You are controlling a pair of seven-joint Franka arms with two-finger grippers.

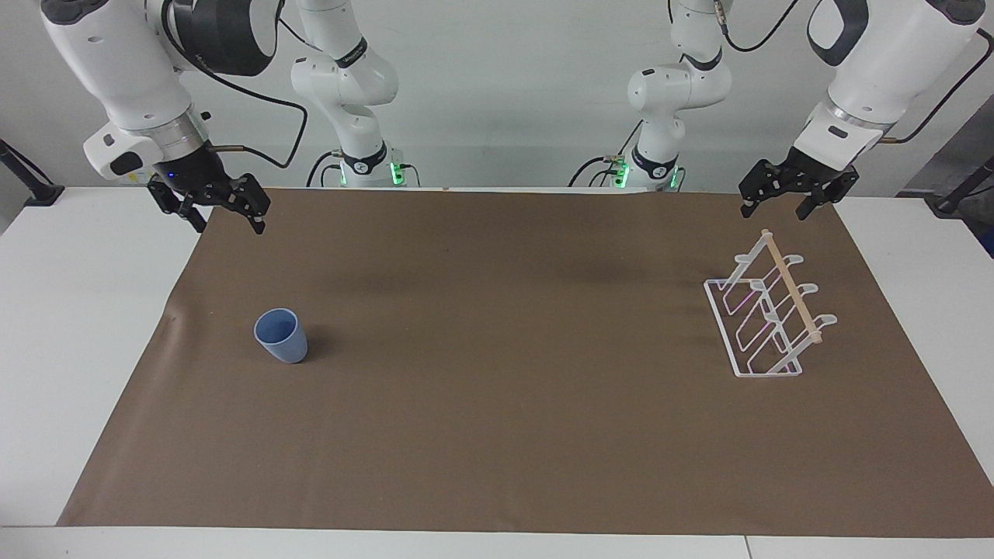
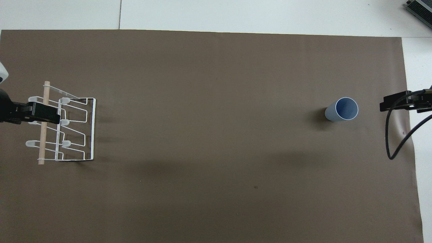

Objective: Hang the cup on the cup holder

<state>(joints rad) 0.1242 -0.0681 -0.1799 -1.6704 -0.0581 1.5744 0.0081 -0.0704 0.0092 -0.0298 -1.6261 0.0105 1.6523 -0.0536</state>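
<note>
On brown mat (image 1: 497,404), light-blue tapered cup (image 1: 281,335) stands upright.

I am seeing a plain light-blue plastic cup (image 1: 281,335), a white wire rack with pale wooden dowel (image 1: 769,318), and a plain brown mat (image 1: 497,404).

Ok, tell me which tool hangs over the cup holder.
The left tool, over the cup holder. The right tool hangs at the cup's end.
</note>
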